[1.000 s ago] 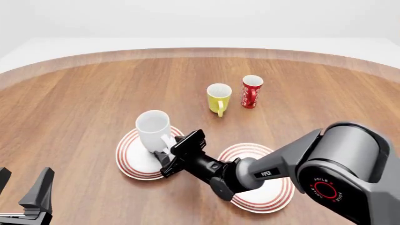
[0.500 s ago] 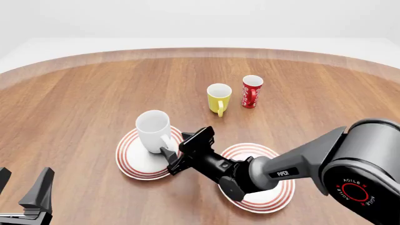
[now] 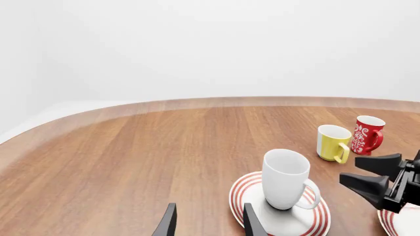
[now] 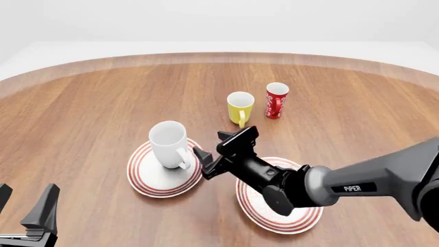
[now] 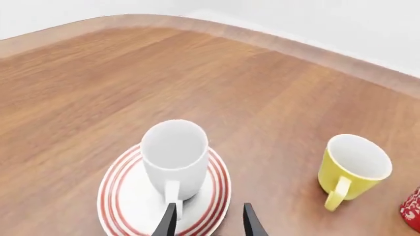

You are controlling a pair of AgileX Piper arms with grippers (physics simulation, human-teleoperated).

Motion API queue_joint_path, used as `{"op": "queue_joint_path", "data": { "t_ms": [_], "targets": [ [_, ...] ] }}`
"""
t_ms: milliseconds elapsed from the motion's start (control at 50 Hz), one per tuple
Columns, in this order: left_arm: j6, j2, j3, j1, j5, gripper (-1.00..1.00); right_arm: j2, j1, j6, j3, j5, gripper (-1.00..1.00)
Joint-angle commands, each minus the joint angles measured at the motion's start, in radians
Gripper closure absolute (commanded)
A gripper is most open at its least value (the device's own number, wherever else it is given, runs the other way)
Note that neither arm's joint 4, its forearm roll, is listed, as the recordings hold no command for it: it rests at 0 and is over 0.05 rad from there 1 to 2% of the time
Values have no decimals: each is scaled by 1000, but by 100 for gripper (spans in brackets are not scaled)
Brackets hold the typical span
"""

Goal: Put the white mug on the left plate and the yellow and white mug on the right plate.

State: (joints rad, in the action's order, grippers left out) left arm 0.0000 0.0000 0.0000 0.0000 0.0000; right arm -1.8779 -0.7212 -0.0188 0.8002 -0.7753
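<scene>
Halfway: tall glossy white mug (image 4: pixel 168 144) stands on the red-ringed left plate (image 4: pixel 148 180), lower left of frame. Short yellow and white mug (image 4: pixel 240 107) waits mid-table; right plate (image 4: pixel 274 216) looks bare. Right gripper (image 4: pixel 218 149) open, empty; left gripper (image 4: pixel 24 208) seemingly open.

The right arm (image 4: pixel 357 188) covers much of the right plate (image 4: pixel 257 213) in the front view; only parts of its ringed rim show. In the left wrist view, that plate (image 3: pixel 400 223) is a sliver at the frame edge. The red mug (image 5: pixel 413 211) is cut to a corner in the right wrist view. Beside the white mug (image 4: pixel 168 144), the right gripper (image 4: pixel 216 146) blocks part of the left plate (image 4: pixel 147 182). The left gripper (image 4: pixel 28 216) is cropped by the front view's edge.
</scene>
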Motion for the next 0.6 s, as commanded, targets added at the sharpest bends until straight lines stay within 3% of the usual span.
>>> {"op": "queue_joint_path", "data": {
  "t_ms": [20,600],
  "targets": [
    [0,0,0,0,0,-100,105,60,-16,-49,29,-100],
    [0,0,0,0,0,-100,163,185,-1,-21,84,-100]
  ]
}}
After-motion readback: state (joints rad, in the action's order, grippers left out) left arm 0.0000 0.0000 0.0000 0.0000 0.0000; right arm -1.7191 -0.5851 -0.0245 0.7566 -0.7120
